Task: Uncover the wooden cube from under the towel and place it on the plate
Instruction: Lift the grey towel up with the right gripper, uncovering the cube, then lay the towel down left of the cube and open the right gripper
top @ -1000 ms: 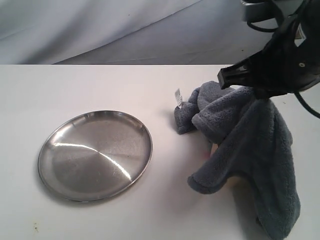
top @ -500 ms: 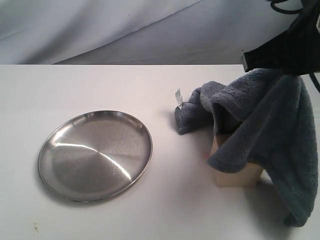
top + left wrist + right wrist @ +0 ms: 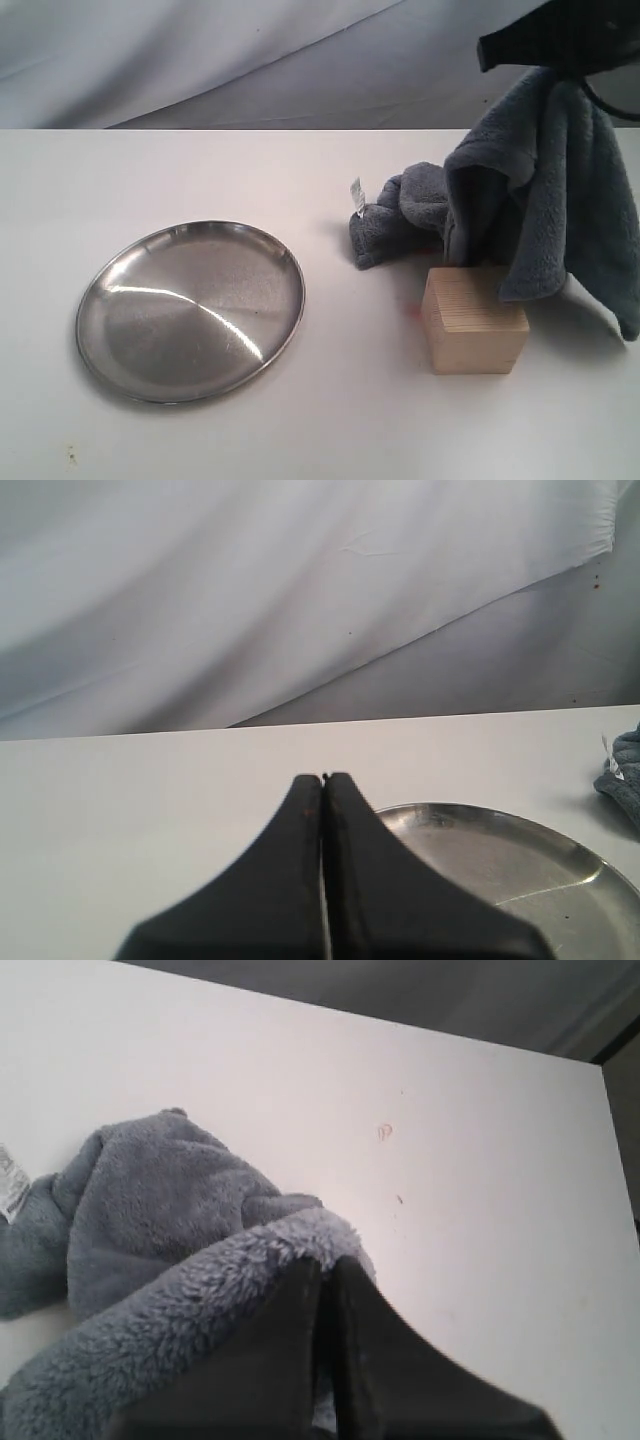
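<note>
Pinching towel [image 3: 540, 190] above white table [image 3: 200, 170], right hand [image 3: 325, 1262]; left hand [image 3: 323, 778] pressed together; grey draped backdrop [image 3: 200, 60].

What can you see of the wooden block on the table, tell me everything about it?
The wooden block is a pale tan cube with sharp edges and fine straight grain lines across its top. It sits flat on the white table, uncovered, right of the metal plate in the exterior view and apart from it. The blue-gray towel hangs close by, its hem overlapping the block's top right corner in that view; whether they touch is unclear. Nothing grips it.
</note>
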`<state>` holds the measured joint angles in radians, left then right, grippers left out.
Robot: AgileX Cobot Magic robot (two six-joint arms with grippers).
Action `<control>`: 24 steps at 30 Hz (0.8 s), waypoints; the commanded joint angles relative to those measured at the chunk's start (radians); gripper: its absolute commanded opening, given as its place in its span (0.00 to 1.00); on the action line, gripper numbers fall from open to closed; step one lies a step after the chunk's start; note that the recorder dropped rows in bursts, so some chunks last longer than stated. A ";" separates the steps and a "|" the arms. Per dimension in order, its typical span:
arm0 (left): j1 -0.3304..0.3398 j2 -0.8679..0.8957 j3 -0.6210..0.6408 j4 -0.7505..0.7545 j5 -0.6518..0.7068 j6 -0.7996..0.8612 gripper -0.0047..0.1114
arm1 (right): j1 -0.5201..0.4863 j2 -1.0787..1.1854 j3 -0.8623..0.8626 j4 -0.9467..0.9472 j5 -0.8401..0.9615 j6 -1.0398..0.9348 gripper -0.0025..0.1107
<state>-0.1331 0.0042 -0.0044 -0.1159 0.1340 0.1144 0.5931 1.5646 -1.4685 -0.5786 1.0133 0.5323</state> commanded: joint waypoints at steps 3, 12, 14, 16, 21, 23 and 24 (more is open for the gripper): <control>-0.005 -0.004 0.004 -0.002 -0.002 -0.003 0.04 | -0.005 0.192 -0.221 0.044 -0.008 -0.042 0.02; -0.005 -0.004 0.004 -0.002 -0.002 -0.003 0.04 | 0.040 0.388 -0.399 0.184 -0.097 -0.085 0.02; -0.005 -0.004 0.004 -0.002 -0.002 -0.003 0.04 | 0.053 0.419 -0.429 0.182 -0.103 -0.086 0.02; -0.005 -0.004 0.004 -0.002 -0.002 -0.003 0.04 | 0.064 0.449 -0.459 0.187 -0.117 -0.086 0.02; -0.005 -0.004 0.004 -0.002 -0.002 -0.003 0.04 | 0.089 0.513 -0.521 0.191 -0.132 -0.086 0.02; -0.005 -0.004 0.004 -0.002 -0.002 -0.003 0.04 | 0.094 0.536 -0.535 0.191 -0.141 -0.084 0.02; -0.005 -0.004 0.004 -0.002 -0.002 -0.003 0.04 | 0.094 0.538 -0.533 0.195 -0.162 -0.084 0.02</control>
<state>-0.1331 0.0042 -0.0044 -0.1159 0.1340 0.1144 0.6809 2.0869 -1.9846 -0.3920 0.8937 0.4547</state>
